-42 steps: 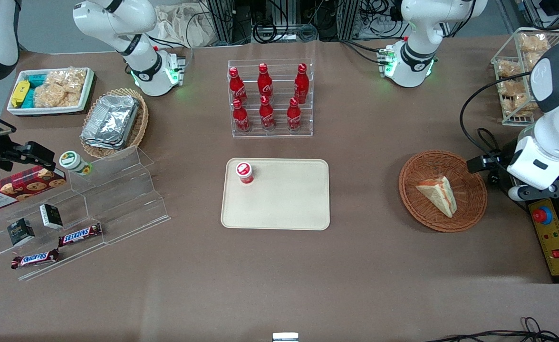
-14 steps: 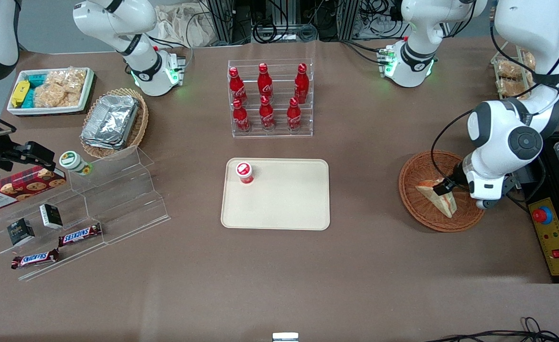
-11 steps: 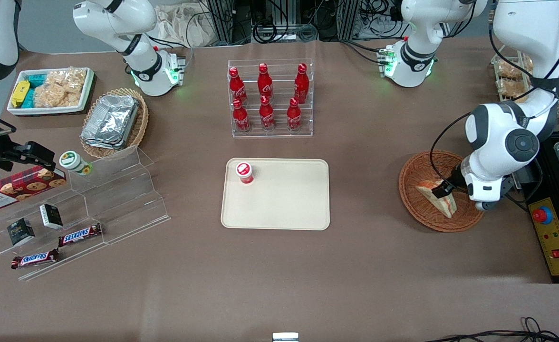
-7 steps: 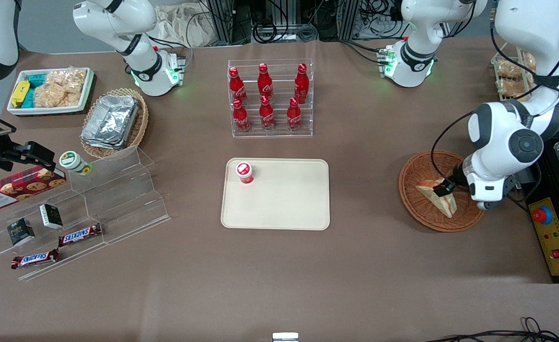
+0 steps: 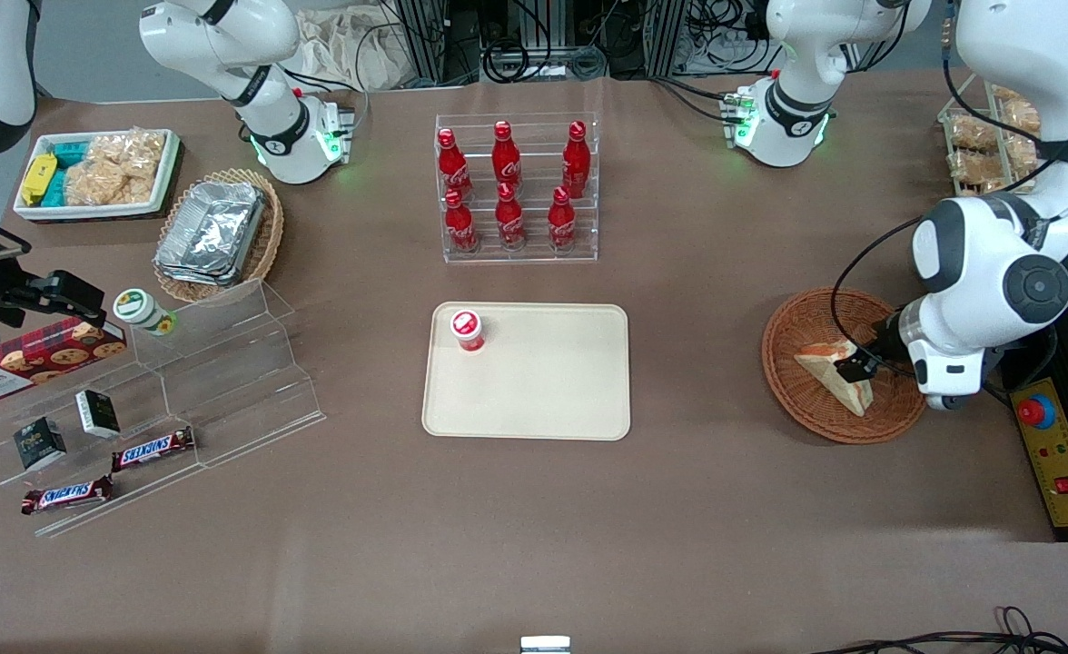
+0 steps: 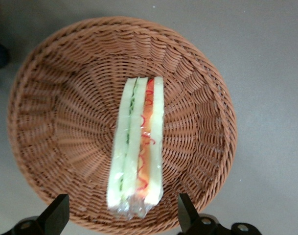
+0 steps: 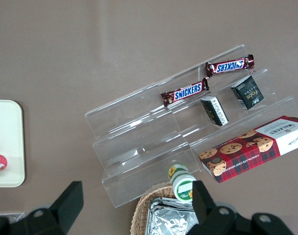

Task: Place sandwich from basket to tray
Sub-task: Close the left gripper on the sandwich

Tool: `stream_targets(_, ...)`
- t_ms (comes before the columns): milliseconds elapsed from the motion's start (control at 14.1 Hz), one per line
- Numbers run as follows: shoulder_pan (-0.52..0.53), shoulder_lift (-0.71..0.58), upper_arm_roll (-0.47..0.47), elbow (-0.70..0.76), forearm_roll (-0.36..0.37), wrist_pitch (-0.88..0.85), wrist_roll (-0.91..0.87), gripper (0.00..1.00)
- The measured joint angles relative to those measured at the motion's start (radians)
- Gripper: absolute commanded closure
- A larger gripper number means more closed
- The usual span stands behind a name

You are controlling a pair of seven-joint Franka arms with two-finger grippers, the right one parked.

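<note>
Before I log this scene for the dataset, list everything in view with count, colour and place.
sandwich: one, pale with orange and green filling, in the basket.
basket: one, reddish-brown wicker, toward the working arm's end.
tray: one, beige, at the table's middle.
red-capped cup: one, on the tray's corner.
cola bottles: six, red, in a clear rack farther from the camera than the tray.
foil containers: stacked, silver, in a tan basket.
white bin: one, holding snack packets.
Snickers bars: two, on the clear stepped stand.
cookie box: one, red.
pincer: one, black fingers open either side of the sandwich's end, over the basket.
</note>
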Motion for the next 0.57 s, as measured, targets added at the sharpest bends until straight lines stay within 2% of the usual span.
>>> stream_targets(283,0.0,0.062,0.0,-0.028,-0.001,0.09,-0.002,0.02)
stream_targets(354,0.0,0.07,0.0,-0.034,-0.002,0.1,-0.003,0.24)
stream_targets(496,0.0,0.073,0.0,-0.042,-0.002,0.109,-0.003,0.95)
stream_targets(566,0.0,0.073,0.0,-0.043,-0.002,0.11,-0.003,1.0)
